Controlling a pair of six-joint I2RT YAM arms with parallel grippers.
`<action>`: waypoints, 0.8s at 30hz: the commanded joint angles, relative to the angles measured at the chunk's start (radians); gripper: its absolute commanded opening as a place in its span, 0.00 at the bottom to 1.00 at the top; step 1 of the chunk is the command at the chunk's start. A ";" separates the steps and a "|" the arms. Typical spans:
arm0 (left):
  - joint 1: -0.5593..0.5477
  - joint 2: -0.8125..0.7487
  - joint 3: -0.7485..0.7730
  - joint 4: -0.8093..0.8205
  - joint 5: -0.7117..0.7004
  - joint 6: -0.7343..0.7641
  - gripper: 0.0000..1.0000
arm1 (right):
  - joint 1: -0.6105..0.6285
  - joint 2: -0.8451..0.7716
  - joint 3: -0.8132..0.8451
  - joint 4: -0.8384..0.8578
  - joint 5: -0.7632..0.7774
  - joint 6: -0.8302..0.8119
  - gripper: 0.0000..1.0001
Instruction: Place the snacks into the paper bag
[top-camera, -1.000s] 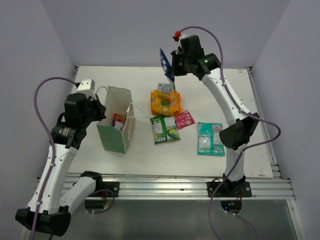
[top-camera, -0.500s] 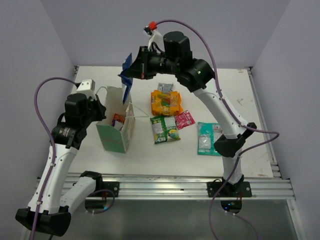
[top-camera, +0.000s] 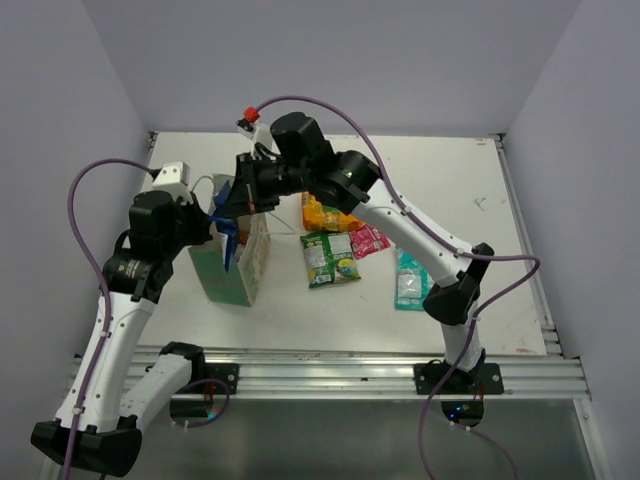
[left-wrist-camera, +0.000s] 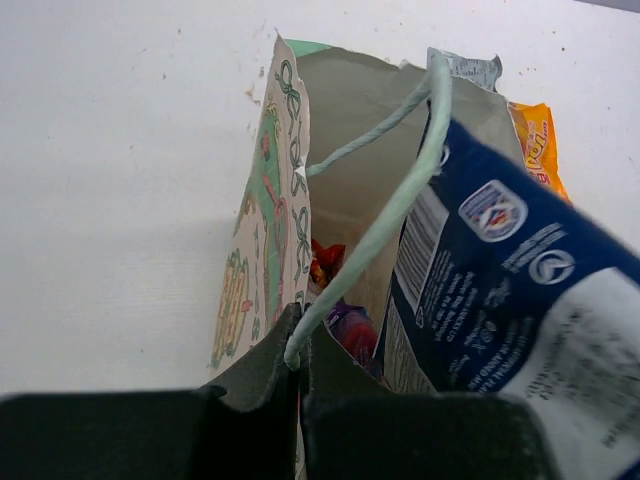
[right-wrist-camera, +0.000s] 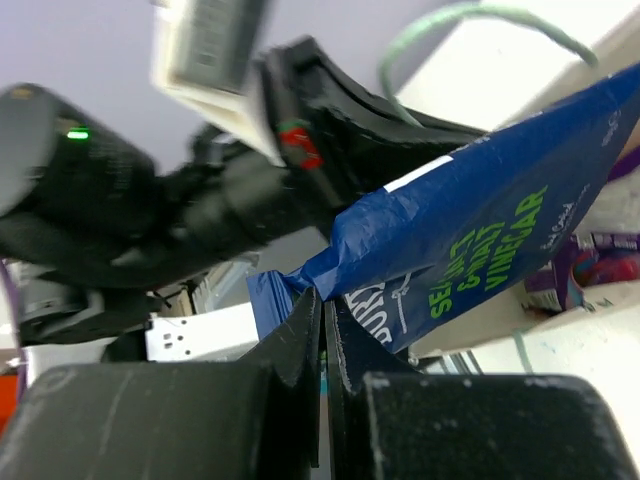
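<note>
**Top external view.** The right claw (top-camera: 233, 203) reaches across to the left part of the white desk (top-camera: 480, 200). It is closed narrow on the upper edge of a dark blue shiny packet (top-camera: 228, 238). The packet hangs below the claw, its lower end inside the open mouth of the tall pale beige paper bag with a green lower band (top-camera: 245, 275). The bag stands upright. The left claw (top-camera: 207, 228) sits at the bag's left rim.

Four packets lie on the desk right of the bag, apart from both claws:
- an orange flat packet (top-camera: 322, 213), partly under the right arm
- a green flat packet (top-camera: 328, 258)
- a small pink packet (top-camera: 370, 240)
- a teal packet (top-camera: 410, 280), partly hidden by the arm

**Left wrist view.** The left claw's jaws are narrow, pinched on the bag's thin pale string handle (left-wrist-camera: 385, 215). The bag's mouth gapes just beyond the fingertips. The dark blue packet fills the right side of the view, close beside the handle. Red and purple packets (left-wrist-camera: 335, 320) lie low inside the bag. Past the far rim are the orange packet and the edge of a silver-grey packet (left-wrist-camera: 470, 68).

**Right wrist view.** The right claw's jaws are all but together, clamped on one corner of the dark blue packet. The packet runs up and to the right from the fingertips, and its print reads "SEA SALT & VINEGAR". The left arm is behind it — dark and blurred.
</note>
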 joint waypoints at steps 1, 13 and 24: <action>-0.004 -0.013 -0.012 0.027 0.013 0.002 0.00 | -0.002 -0.043 -0.035 0.042 -0.021 0.032 0.00; -0.004 -0.026 -0.018 0.027 0.017 0.009 0.00 | -0.049 -0.145 -0.011 -0.098 0.275 -0.126 0.80; -0.004 -0.035 -0.023 0.031 0.028 0.003 0.00 | -0.135 -0.298 -0.932 0.113 0.603 -0.271 0.84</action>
